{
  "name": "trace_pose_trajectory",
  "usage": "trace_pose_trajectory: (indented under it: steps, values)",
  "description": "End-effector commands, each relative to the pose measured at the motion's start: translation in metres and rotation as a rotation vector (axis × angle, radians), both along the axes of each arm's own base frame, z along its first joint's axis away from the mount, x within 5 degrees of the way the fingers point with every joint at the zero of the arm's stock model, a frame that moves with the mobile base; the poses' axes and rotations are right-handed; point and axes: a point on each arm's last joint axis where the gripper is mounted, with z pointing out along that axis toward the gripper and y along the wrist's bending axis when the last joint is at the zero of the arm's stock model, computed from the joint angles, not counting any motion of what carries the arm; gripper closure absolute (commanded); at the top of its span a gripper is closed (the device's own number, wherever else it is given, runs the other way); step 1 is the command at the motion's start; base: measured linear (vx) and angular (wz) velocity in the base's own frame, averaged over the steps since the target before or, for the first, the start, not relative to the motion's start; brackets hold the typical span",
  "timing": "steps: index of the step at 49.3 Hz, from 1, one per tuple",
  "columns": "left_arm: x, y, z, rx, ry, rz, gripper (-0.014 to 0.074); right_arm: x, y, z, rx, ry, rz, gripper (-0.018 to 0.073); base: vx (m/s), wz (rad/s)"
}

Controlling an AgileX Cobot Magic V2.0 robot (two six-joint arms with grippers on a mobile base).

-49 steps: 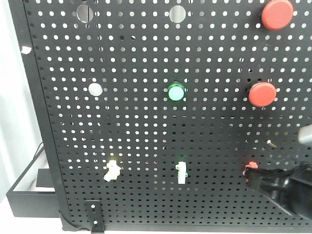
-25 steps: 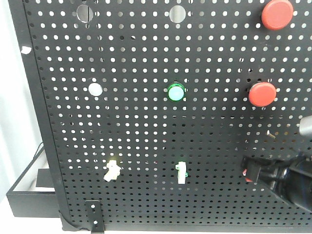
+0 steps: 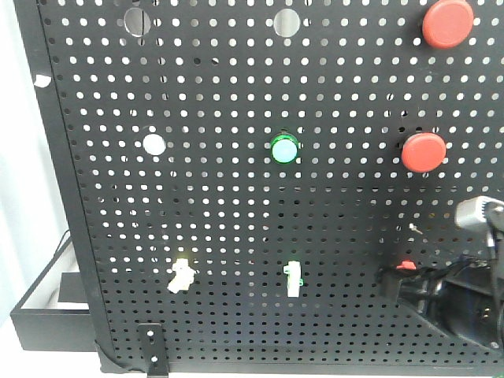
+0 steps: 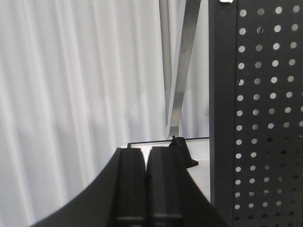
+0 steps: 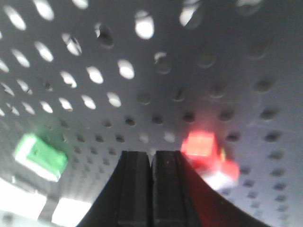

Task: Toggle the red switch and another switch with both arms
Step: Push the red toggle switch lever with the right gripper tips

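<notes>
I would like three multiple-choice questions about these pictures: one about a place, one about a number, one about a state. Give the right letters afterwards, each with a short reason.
1. The right gripper is nearest to which part of the pegboard?
A its top left corner
B its middle
C the red switch, lower right

2. How many big round red push buttons are on the board?
A one
B two
C four

3. How do the left gripper jaws stand?
A shut, nothing between them
B wide open
C shut on a cable

Answers:
1 C: the front view shows the black gripper just under the red switch, and the wrist view shows the switch beside the fingertips.
2 B: one is at the top right and one is below it.
3 A: its wrist view shows both fingers pressed together, facing the curtain.
</notes>
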Motion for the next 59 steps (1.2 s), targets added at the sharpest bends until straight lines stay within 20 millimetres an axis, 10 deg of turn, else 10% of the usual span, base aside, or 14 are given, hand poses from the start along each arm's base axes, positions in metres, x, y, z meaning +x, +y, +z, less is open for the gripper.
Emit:
trace_pose_trajectory:
  steps: [1, 25, 47, 59]
  values:
    - [-0.002, 0.001, 0.01, 0.004, -0.039, 0.014, 0.0603, 0.001, 0.002, 0.012, 0.019, -0.032, 0.014, 0.0566, 0.0, 0.0]
    - [-0.002, 0.001, 0.01, 0.004, -0.039, 0.014, 0.0603, -0.004, 0.003, 0.016, -0.015, -0.059, 0.061, 0.0566, 0.0, 0.0]
    - [-0.001, 0.001, 0.007, -0.047, -0.006, -0.003, 0.0603, -0.08, -0.015, 0.086, -0.146, -0.472, 0.072, 0.0566, 0.0, 0.0]
    - [-0.002, -0.012, 0.0, -0.033, 0.075, -0.137, 0.0603, -0.114, -0.027, 0.088, -0.277, -0.592, 0.024, 0.0566, 0.0, 0.0]
